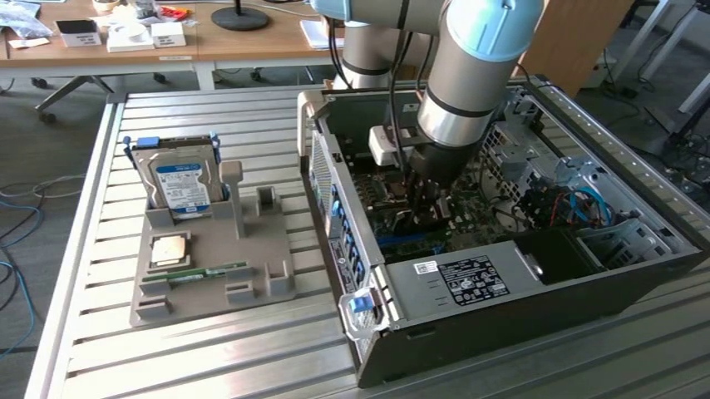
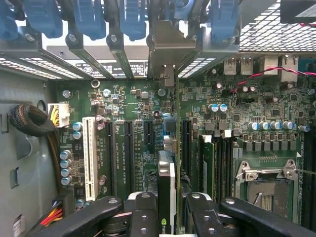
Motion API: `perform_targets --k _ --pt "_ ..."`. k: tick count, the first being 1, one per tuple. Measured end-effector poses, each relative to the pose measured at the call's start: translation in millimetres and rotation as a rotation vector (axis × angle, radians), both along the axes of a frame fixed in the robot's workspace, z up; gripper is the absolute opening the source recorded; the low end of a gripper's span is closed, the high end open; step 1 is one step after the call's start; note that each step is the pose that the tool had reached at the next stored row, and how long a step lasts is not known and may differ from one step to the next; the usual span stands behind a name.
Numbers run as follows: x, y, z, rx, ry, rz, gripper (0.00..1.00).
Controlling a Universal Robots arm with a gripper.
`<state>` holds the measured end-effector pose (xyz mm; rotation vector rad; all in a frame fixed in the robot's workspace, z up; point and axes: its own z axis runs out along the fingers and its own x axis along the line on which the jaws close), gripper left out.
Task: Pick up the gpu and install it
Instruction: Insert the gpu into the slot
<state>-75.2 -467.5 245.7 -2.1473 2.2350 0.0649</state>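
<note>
Slatted worktop (image 1: 222,349) carries the case (image 1: 488,332); my gripper (image 2: 170,217), partly closed, pinches the gpu (image 2: 167,173) edge-down for motherboard (image 2: 123,103) seating.

On the bench (image 1: 222,349), a tray (image 1: 266,278) sits at the exterior view's left with a hard drive (image 1: 183,187) standing upright in it; the open computer case (image 1: 500,332) lies beside it on the right. Inside the case, the gpu (image 2: 166,173) stands on edge within the gripper (image 2: 170,202), over the motherboard (image 2: 133,106).
</note>
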Motion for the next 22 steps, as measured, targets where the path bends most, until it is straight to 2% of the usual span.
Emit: perform_targets --k 22 --pt "0.0 -0.2 -2.7 -0.0003 0.0002 0.0 0.27"
